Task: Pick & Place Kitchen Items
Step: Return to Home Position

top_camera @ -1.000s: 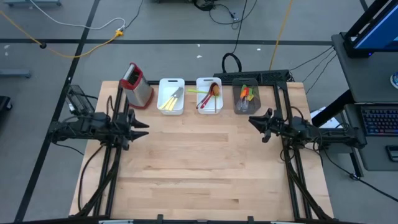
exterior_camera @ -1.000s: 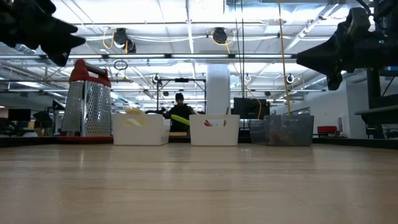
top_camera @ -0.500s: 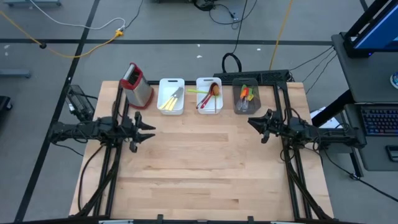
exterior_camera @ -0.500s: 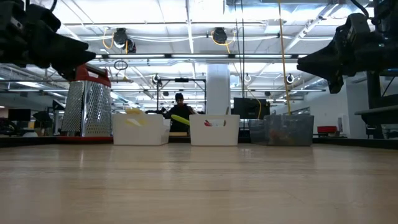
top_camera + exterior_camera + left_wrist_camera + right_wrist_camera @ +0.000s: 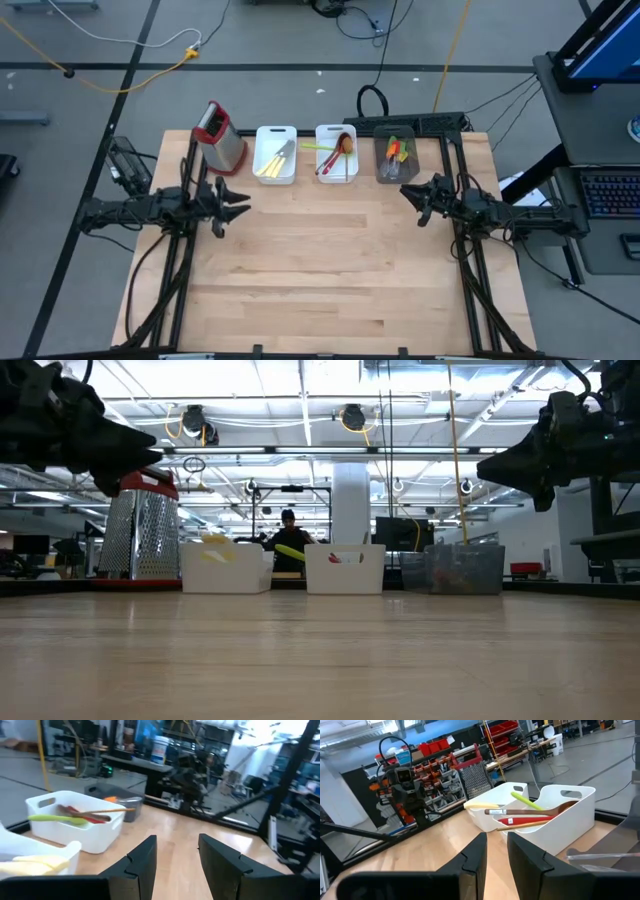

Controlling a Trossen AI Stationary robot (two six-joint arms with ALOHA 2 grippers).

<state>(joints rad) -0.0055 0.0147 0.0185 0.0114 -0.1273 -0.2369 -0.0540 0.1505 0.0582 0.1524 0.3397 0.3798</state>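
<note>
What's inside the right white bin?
The right white bin holds a lime-green spoon, a wooden spoon and a red spoon, overlapping. Anything beneath them is hidden.

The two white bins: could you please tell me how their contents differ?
The left white bin holds pale-handled knives lying inside it; the right white bin holds a red spoon, a wooden spoon and a lime-green spoon, which pokes over its rim. Both are white, rectangular and side by side.
</note>
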